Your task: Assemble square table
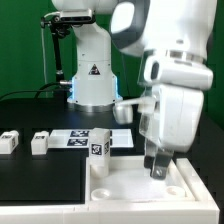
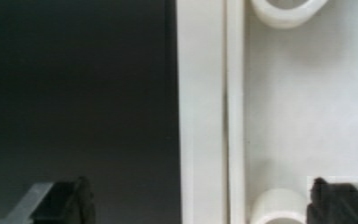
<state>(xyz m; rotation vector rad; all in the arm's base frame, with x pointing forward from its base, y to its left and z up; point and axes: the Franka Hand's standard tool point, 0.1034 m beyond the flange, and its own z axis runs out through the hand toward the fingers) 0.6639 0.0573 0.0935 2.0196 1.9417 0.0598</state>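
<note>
The white square table top [image 1: 190, 190] lies at the front right of the exterior view, with a round socket [image 1: 100, 187] near its corner. In the wrist view its raised rim [image 2: 202, 100] runs between my fingers, with a round socket [image 2: 291, 10] beyond. My gripper [image 1: 157, 172] is open and hangs over the top's near edge. In the wrist view the gripper [image 2: 202, 205] straddles the rim without gripping it. One white leg [image 1: 100, 146] stands at the top's far left corner. Two legs [image 1: 8, 141] [image 1: 40, 143] lie at the left.
The marker board [image 1: 75, 138] lies flat on the black table behind the top. The robot base [image 1: 92, 75] stands at the back centre. A white border rail [image 1: 40, 212] runs along the front edge.
</note>
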